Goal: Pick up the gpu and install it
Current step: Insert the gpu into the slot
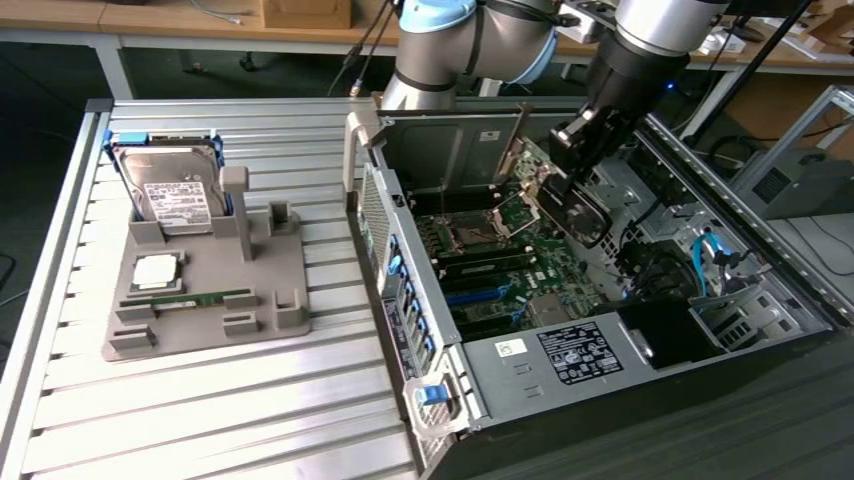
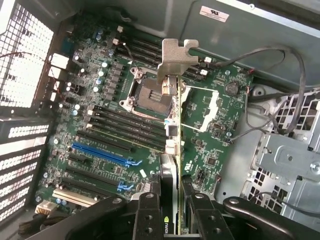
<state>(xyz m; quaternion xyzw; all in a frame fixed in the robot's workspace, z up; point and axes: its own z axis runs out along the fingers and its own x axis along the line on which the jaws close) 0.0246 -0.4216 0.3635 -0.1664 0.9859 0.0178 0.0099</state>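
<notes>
Gpu (image 2: 173, 135) clamped edge-on between gripper (image 2: 171, 200) fingers (image 2: 146, 212), one finger on each face. Silver bracket (image 2: 176, 54) at card's end far from gripper. Card hangs inside open computer case (image 1: 561, 395), over motherboard (image 2: 110, 115), beside CPU socket (image 2: 149, 94). Card edge seemingly clear of board, hard to tell. Blue slots (image 2: 100, 152) off to one side.
</notes>
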